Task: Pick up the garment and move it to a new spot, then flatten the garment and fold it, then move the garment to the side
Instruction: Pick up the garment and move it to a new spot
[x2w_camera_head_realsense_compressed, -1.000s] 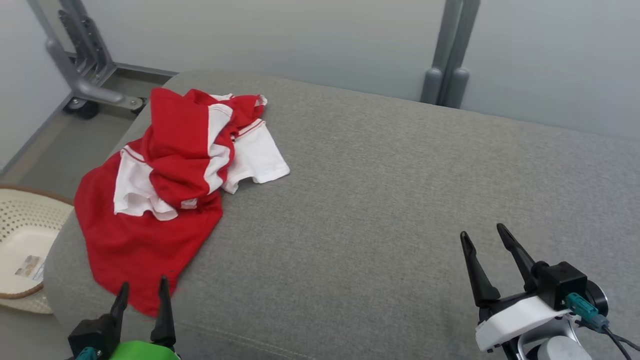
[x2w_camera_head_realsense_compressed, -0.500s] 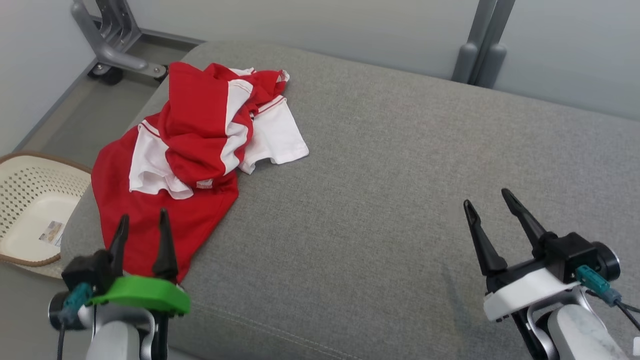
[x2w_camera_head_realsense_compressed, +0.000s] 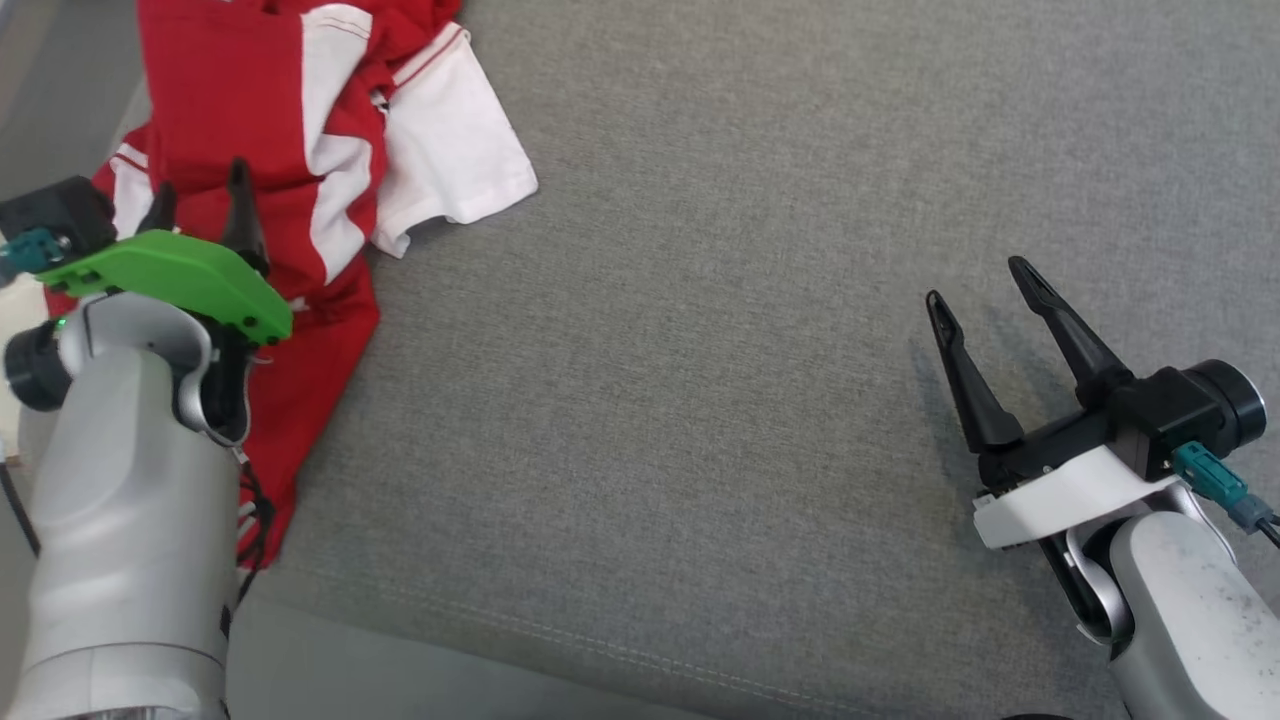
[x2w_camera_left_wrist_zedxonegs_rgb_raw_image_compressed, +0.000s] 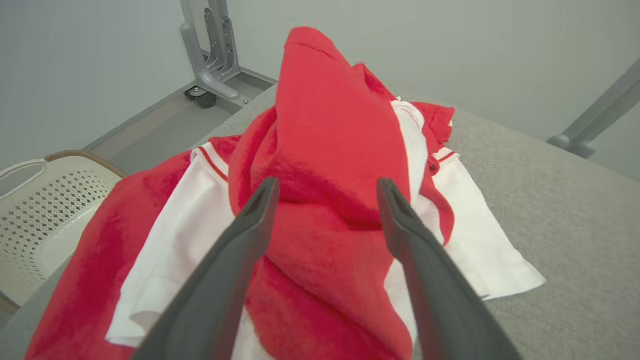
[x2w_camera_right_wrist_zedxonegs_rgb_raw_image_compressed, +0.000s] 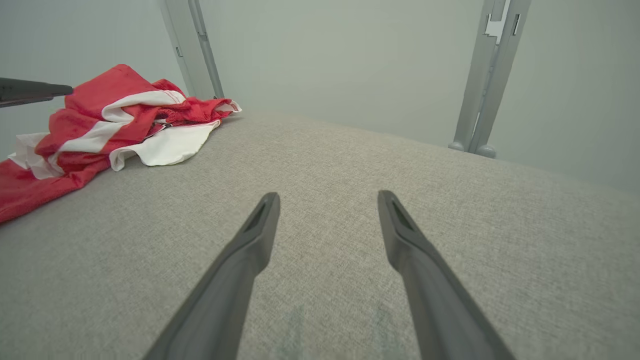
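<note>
Perforated basket (x2w_camera_left_wrist_zedxonegs_rgb_raw_image_compressed: 45, 200) far left, beside cushion. Garment (x2w_camera_head_realsense_compressed: 220, 90), red-and-white, crumpled on left part of grey cushion (x2w_camera_head_realsense_compressed: 700, 400). Left gripper (x2w_camera_head_realsense_compressed: 198, 190) over garment, fingers apart, contact unclear. Right gripper (x2w_camera_head_realsense_compressed: 977, 281) over bare cushion, well apart from garment, fingers apart.

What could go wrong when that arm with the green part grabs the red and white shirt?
1. The garment lies bunched in layers. The open left gripper, poised over a raised red fold, may pinch only one layer and lift a tangle.
2. Its red edge reaches the side of the grey cushion, with a basket beside it, so a tug could drag it off.
</note>
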